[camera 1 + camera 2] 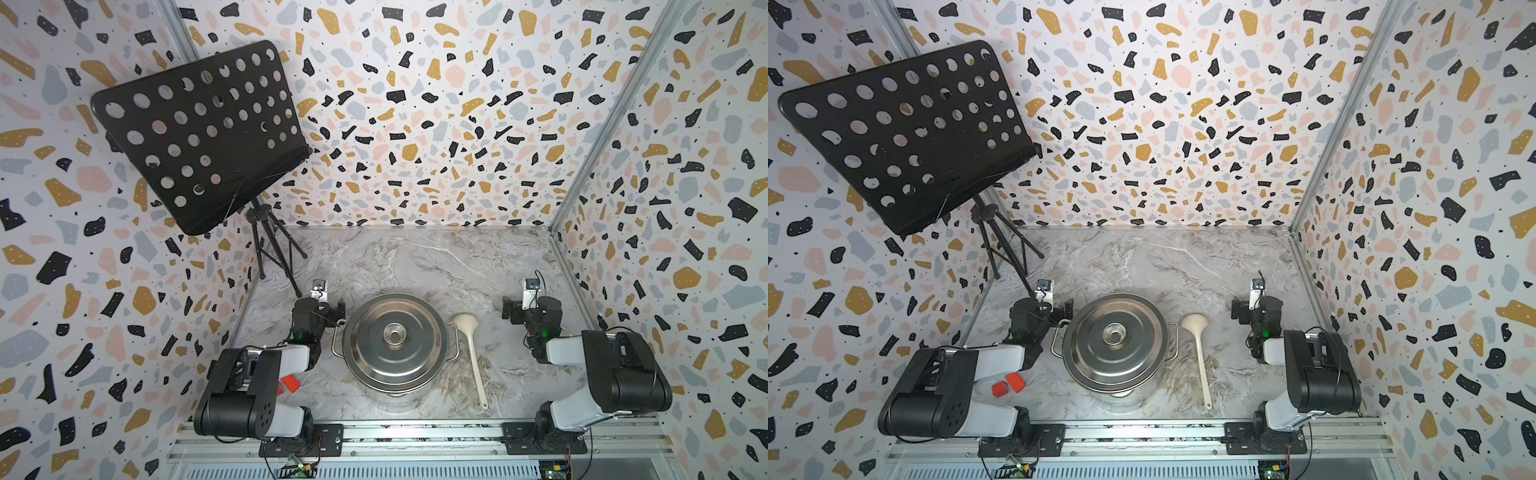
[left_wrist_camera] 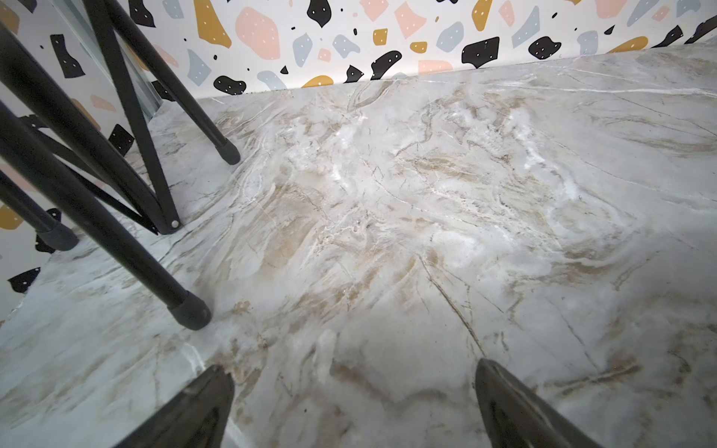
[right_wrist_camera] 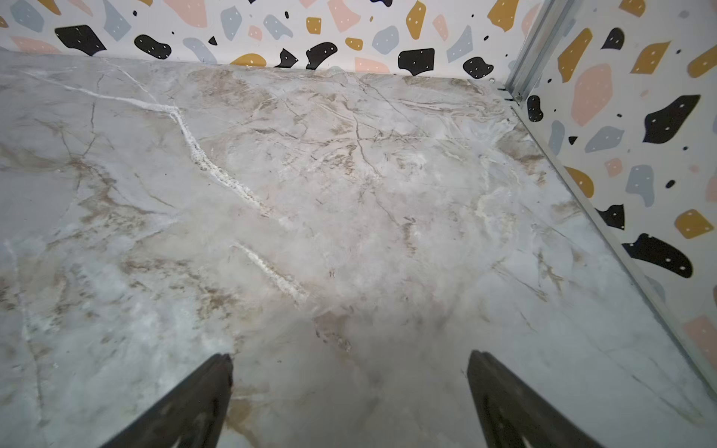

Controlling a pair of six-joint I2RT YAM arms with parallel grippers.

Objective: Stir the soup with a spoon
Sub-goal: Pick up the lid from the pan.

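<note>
Tabletop (image 2: 388, 213): grey-beige marble pattern with white veins.
Left tool (image 2: 353, 368): two dark fingertips spread wide, only marble showing between them.
Stand legs (image 2: 97, 227): black tubes, capped feet on the tabletop, beside the wall.
Wall (image 2: 388, 38): terrazzo-patterned.

No lettering or number is readable on the stockpot (image 1: 395, 402), ladle (image 1: 471, 353) or music stand (image 1: 199, 133).

You see the steel stockpot (image 1: 399, 400) upright mid-table, closed by its flat lid (image 1: 395, 338), contents hidden. The cream ladle (image 1: 473, 361) lies flat just beside its right handle, bowl away from the arm bases.
</note>
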